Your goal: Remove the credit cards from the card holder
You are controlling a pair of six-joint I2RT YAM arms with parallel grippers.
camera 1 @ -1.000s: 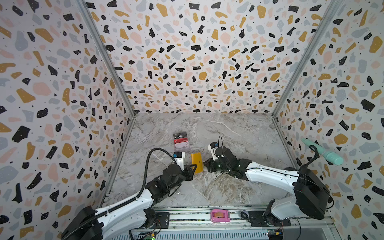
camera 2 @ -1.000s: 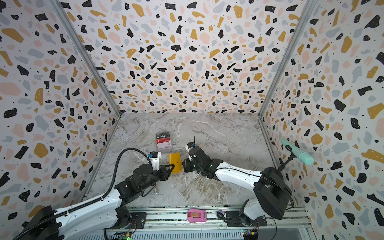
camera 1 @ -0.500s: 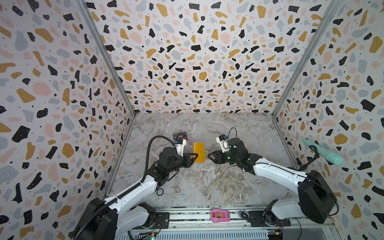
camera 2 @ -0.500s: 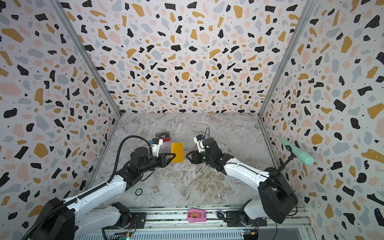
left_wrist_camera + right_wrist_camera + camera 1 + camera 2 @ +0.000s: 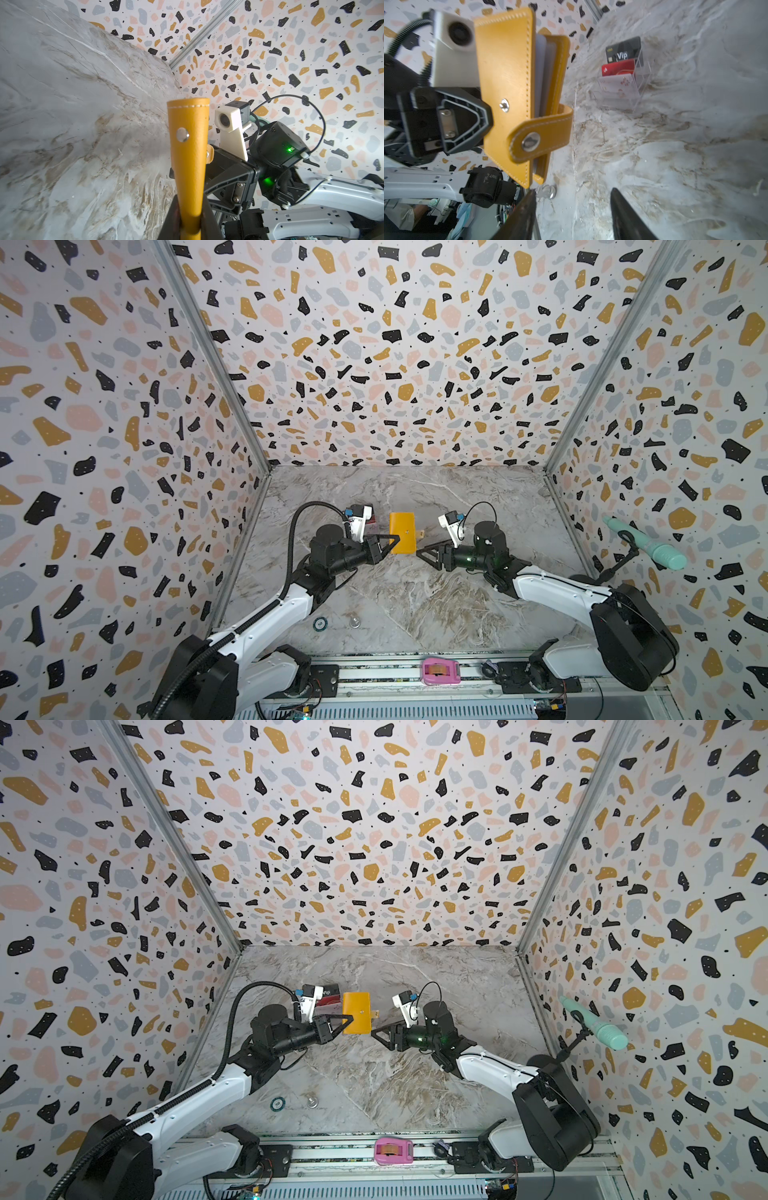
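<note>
My left gripper (image 5: 395,541) (image 5: 190,207) is shut on the near edge of the mustard-yellow card holder (image 5: 402,531) (image 5: 356,1011) (image 5: 188,135) and holds it upright above the marble floor. In the right wrist view the card holder (image 5: 506,83) gapes slightly, its snap tab (image 5: 539,141) hangs unfastened, and bluish sleeves show between the covers. My right gripper (image 5: 422,553) (image 5: 573,191) is open and empty, just right of the holder. The credit cards, a red one (image 5: 618,68) and a white one (image 5: 616,85), stand with a black Vip card in a clear stand (image 5: 633,99).
The clear stand (image 5: 330,996) stands behind my left wrist camera. A small teal disc (image 5: 319,623) and a silver metal piece (image 5: 354,622) lie near the front left. A pink tape dispenser (image 5: 440,671) sits on the front rail. A teal-handled tool (image 5: 648,543) juts from the right wall.
My left gripper has carried the card holder up and toward the back. The right gripper, shut against the holder a second ago, has opened and pulled away to the right.
</note>
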